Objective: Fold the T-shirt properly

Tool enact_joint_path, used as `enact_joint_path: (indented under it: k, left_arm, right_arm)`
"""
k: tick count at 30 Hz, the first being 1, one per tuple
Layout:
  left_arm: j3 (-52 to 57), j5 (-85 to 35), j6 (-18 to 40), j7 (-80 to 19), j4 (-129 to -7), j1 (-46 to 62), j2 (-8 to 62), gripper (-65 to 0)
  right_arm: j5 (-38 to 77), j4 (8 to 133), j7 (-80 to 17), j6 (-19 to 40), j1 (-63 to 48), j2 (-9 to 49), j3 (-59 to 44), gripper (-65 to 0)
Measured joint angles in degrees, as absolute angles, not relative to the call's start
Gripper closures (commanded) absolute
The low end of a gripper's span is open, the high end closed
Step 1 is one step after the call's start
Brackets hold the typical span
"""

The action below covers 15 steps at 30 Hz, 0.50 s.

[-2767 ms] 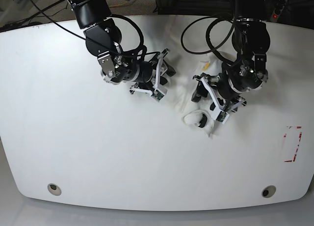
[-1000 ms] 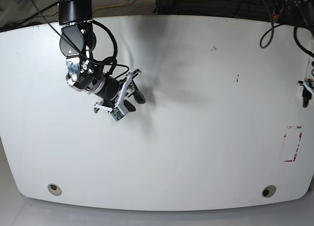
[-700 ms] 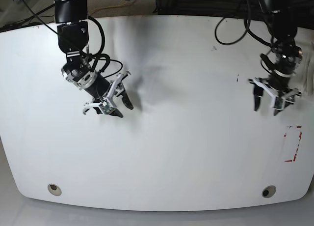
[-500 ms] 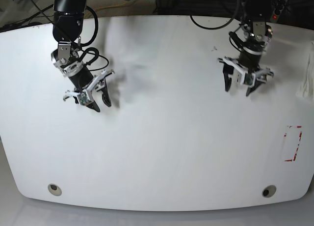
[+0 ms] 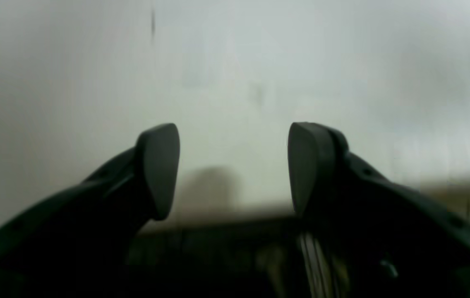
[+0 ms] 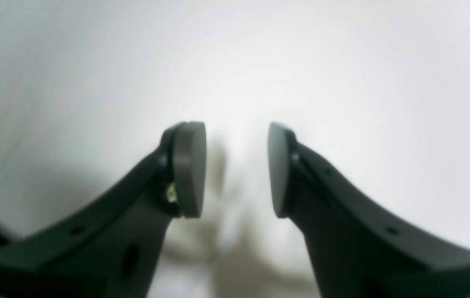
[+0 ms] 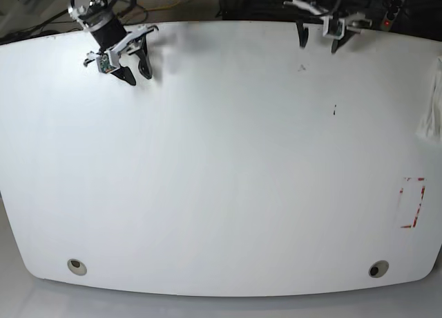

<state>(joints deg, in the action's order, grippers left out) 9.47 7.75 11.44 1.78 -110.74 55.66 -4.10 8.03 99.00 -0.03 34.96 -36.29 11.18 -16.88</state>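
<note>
My left jaws (image 7: 318, 40) and right jaws (image 7: 135, 68) both stand apart, holding nothing, above the far edge of the white table (image 7: 221, 193). The T-shirt (image 7: 431, 110) hangs bunched at the table's edge on my left side. A red rectangle (image 7: 412, 203) marks the table near it.
</note>
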Motion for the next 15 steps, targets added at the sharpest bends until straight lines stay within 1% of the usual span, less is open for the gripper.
enact_joint_path:
  k: [2, 5, 7, 9, 15]
  left_arm:
    - [9.5, 7.8, 11.3, 1.0, -110.7, 58.9, -4.1, -38.5]
    - [9.5, 7.4, 11.3, 2.0, -110.9, 62.5, -3.9, -38.5]
    - [9.4, 5.5, 11.3, 2.0, -110.9, 64.2, -3.7, -38.5]
    - [9.5, 4.1, 11.3, 2.1, -110.9, 66.4, -3.6, -38.5]
    - [9.7, 3.3, 11.1, 2.2, -108.8, 72.1, -3.5, -38.5]
  right_arm:
    - [9.4, 99.8, -0.1, 34.9, -40.0, 10.9, -16.9, -22.5]
    - [12.6, 100.4, 0.2, 35.0, -46.2, 8.9, -18.0, -22.5]
    - [13.4, 101.0, -0.2, 35.4, -49.6, 7.9, -19.5, -22.5]
    - [14.8, 101.7, 0.4, 34.6, -52.5, 7.2, -20.4, -22.5]
    - [15.0, 103.4, 0.8, 35.0, -62.8, 6.0, -20.5, -22.5]
